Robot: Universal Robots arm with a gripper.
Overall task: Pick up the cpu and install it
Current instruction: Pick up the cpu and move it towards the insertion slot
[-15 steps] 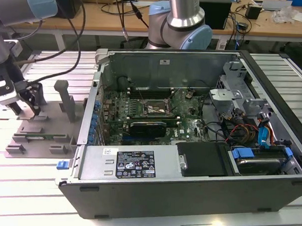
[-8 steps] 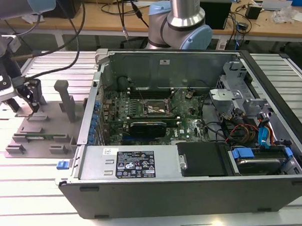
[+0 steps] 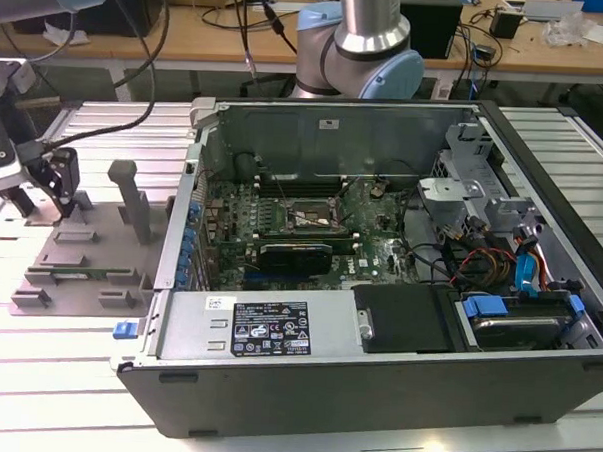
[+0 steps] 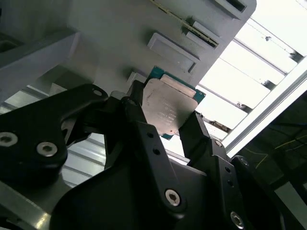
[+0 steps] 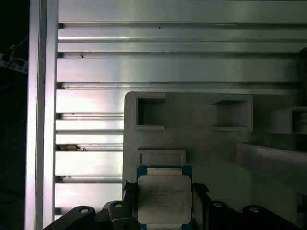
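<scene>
The cpu point(image 4: 168, 108) point(image 5: 164, 199), a small square chip with a silvery top and a green rim, sits between my two black fingers in both wrist views. My gripper point(image 4: 165, 115) point(image 5: 164, 191) is shut on the cpu, one finger on each side edge. In the exterior view the gripper point(image 3: 61, 190) hangs at the exterior view's left over the grey fixture tray point(image 3: 89, 267), well apart from the open computer case point(image 3: 324, 387). Inside the case, the dark square socket frame point(image 3: 304, 216) lies on the green motherboard.
The grey tray point(image 5: 216, 153) carries raised blocks, square pockets and an upright post point(image 3: 133, 194). It lies on a ribbed aluminium table point(image 5: 86, 72). A long black card point(image 3: 295, 254) sits just in front of the socket. Cables and drive bays point(image 3: 500, 265) crowd the case's right side.
</scene>
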